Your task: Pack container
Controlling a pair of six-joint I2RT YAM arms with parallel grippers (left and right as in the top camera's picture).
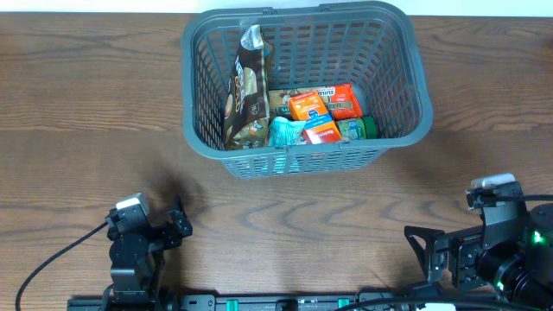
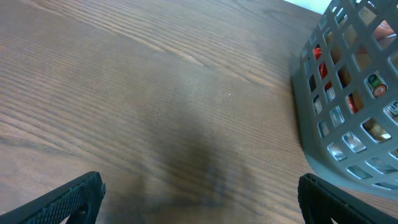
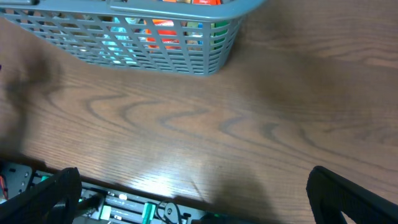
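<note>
The container (image 1: 393, 52), a dark grey slotted basket, stands at the back middle of the wooden table. In it are a brown snack bag (image 1: 249, 86) leaning on the left wall, orange boxes (image 1: 308, 105), a teal packet (image 1: 285, 131) and a green can (image 1: 359, 128). My left gripper (image 1: 168, 226) is open and empty near the front left, well short of the basket. My right gripper (image 1: 428, 246) is open and empty at the front right. The left wrist view shows the basket's corner (image 2: 323, 124) beyond the open jaws (image 2: 202, 205). The right wrist view shows its front wall (image 3: 155, 56) far from the open jaws (image 3: 196, 199).
Bare wooden table lies between both grippers and the basket. A black rail with electronics (image 3: 143, 208) runs along the table's front edge. A black cable (image 1: 52, 259) trails off to the left of the left arm.
</note>
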